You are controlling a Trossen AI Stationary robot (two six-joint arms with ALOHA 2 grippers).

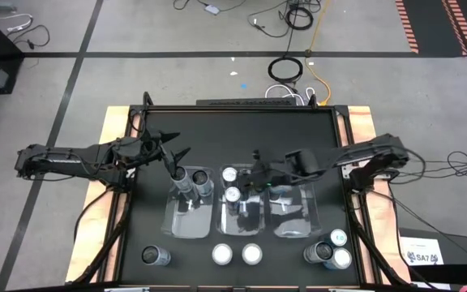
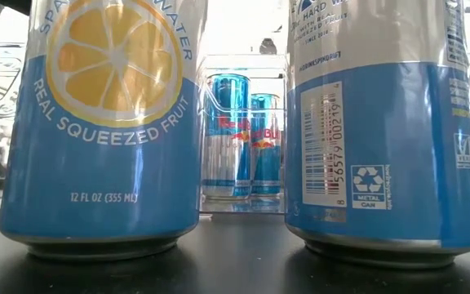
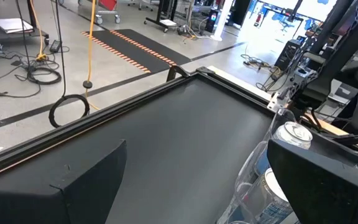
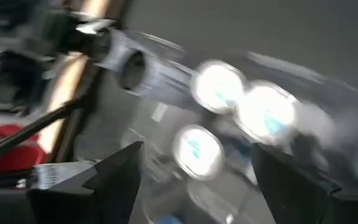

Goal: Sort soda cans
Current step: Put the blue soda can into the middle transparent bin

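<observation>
Near cans [image 2: 100, 122]: blue, lemon slice, "REAL SQUEEZED FRUIT", "12 FL OZ (355 ML)"; 6 o'clock worktop [image 1: 242, 130] edge.
Middle bin [image 1: 240, 212]: Red Bull cans [image 2: 228, 135].
Left claw [image 1: 174, 154]: gaping, empty, 10 o'clock.
Right claw [image 1: 254, 180]: parted, empty, over middle bin.

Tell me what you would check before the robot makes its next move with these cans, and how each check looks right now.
1. Left gripper open and empty: ok.
2. Right gripper over the middle bin, nothing held: ok.
3. Right gripper lined up on one can: cannot tell.
4. Cans in the left bin upright: ok.
5. Loose cans at the table's near edge standing: ok.
</observation>
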